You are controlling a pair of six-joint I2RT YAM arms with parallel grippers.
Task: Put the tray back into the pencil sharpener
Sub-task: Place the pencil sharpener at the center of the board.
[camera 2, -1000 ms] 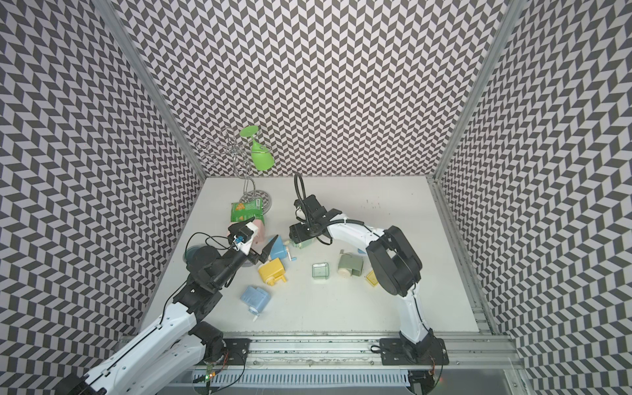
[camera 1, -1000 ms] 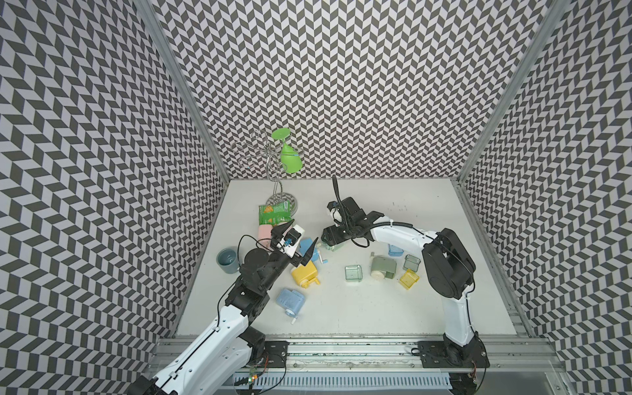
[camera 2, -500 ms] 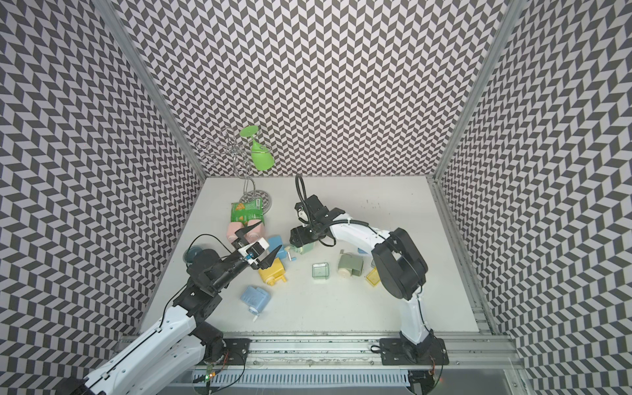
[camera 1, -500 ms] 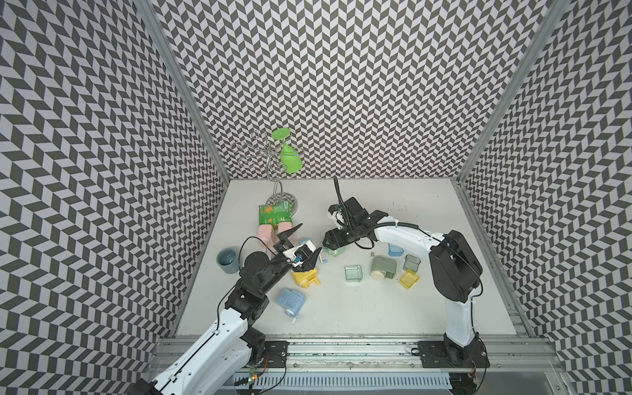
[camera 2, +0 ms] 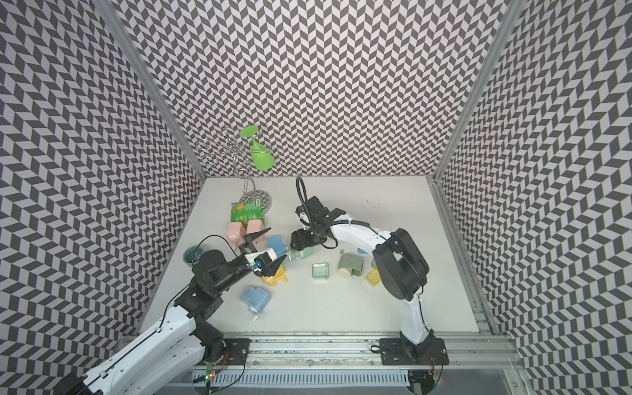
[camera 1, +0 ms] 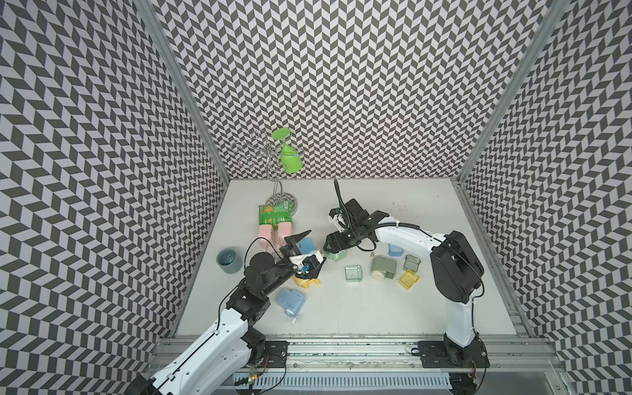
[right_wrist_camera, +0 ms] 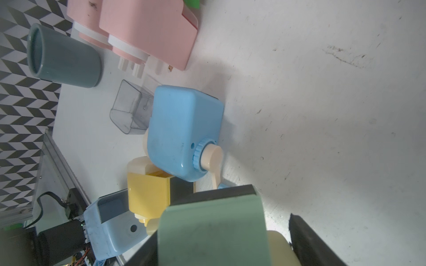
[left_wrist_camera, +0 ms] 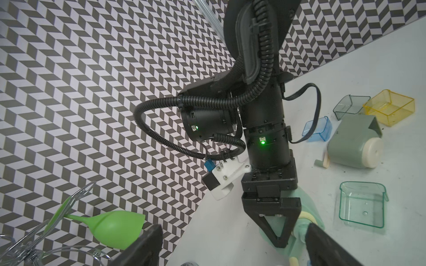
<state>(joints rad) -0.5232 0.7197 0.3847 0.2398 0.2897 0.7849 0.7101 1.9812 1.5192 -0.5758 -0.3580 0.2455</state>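
Left gripper (camera 1: 317,247) wide apart, right gripper (camera 1: 331,247) apparently clamped on mint sharpener (right_wrist_camera: 212,230) (mostly hidden)

Tray (camera 1: 353,273) just right of sharpener (camera 1: 338,255)

three walls close in the space, a back wall (camera 1: 342,85) and two side walls (camera 1: 85,154), all covered in the same black-and-white chevron pattern. silver metal posts (camera 1: 186,95) stand in the two back corners. the floor is a flat white tabletop (camera 1: 393,307), matt and a little dirty, with dark specks (camera 1: 398,205) near the back and faint scratches (right_wrist_camera: 345,55) that show in the right wrist view. a metal rail (camera 1: 342,350) runs along its front edge, with a slotted grey strip (camera 1: 342,379) below it, and a side rail (camera 1: 492,253) lines one edge. the light is even and soft, with only pale shadows.
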